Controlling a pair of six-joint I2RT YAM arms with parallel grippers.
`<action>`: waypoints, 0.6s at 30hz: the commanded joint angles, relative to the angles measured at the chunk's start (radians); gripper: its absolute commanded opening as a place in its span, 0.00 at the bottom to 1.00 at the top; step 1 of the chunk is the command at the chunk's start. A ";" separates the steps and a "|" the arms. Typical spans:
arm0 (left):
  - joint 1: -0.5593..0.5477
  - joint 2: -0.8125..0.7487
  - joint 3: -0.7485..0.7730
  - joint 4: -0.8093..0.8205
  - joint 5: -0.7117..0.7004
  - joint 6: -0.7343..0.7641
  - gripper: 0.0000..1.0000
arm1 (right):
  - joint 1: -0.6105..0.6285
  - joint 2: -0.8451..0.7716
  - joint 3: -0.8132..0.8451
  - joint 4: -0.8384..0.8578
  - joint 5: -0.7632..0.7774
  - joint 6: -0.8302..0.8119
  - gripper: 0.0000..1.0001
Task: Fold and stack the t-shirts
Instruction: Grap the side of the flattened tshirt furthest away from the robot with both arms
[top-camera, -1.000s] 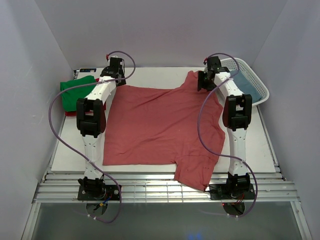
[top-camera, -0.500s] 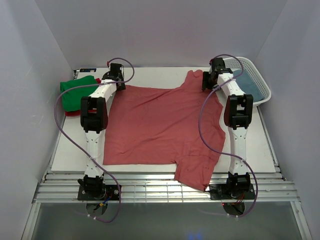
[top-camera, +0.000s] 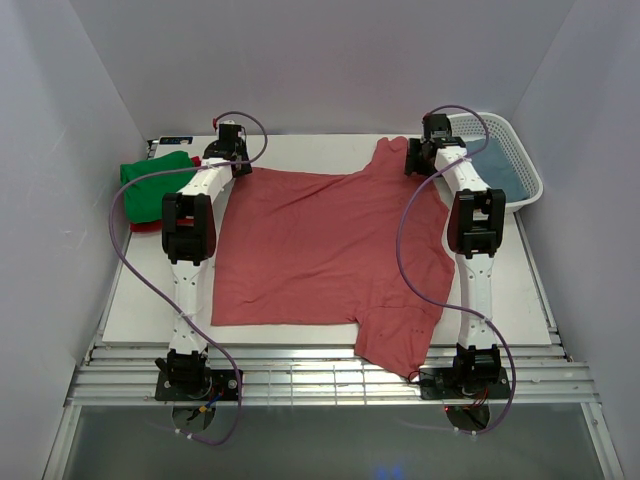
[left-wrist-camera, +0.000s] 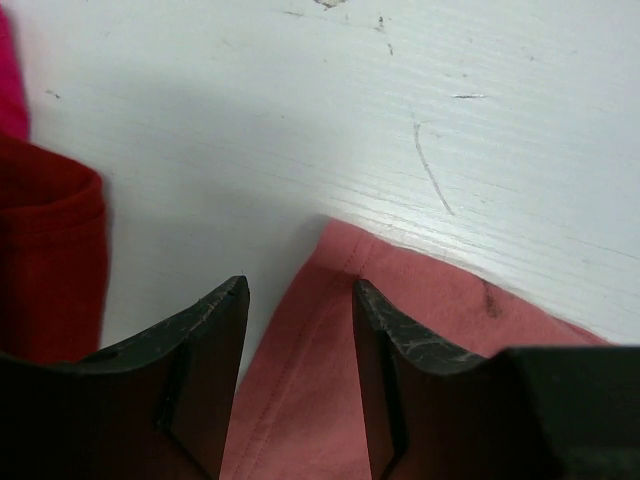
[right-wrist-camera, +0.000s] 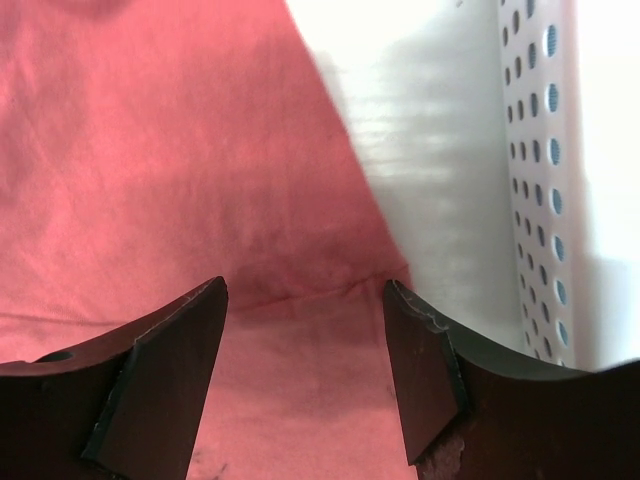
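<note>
Top view: pinkish-red t-shirt (top-camera: 320, 250) lies spread mid-table. One part hangs off the near edge at 5 o'clock, and its weight may drag the cloth askew. Green t-shirt (top-camera: 150, 180) sits at 10 o'clock. Basket (top-camera: 522, 195) at 2 o'clock crowds the right gripper (top-camera: 420, 158).

Left wrist: left gripper (left-wrist-camera: 300, 290) fingers apart, nothing pinched, shirt corner between them. Dark red t-shirt (left-wrist-camera: 45, 260) at 9 o'clock could snag.

Right wrist: fingers spread wide over the cloth, empty.

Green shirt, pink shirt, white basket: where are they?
green shirt (top-camera: 150, 175): top external view, middle of the folded bundle
pink shirt (top-camera: 320, 250): top external view, flat middle
white basket (top-camera: 522, 160): top external view, right rim
</note>
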 joint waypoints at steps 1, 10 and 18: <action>0.006 -0.065 -0.004 0.057 0.033 -0.012 0.56 | -0.036 -0.006 -0.002 0.070 0.058 0.021 0.70; 0.008 -0.039 0.005 0.075 0.067 -0.023 0.56 | -0.056 -0.008 0.006 0.116 0.058 0.072 0.71; 0.008 -0.009 0.003 0.092 0.105 -0.038 0.57 | -0.056 0.037 0.029 0.103 0.052 0.072 0.73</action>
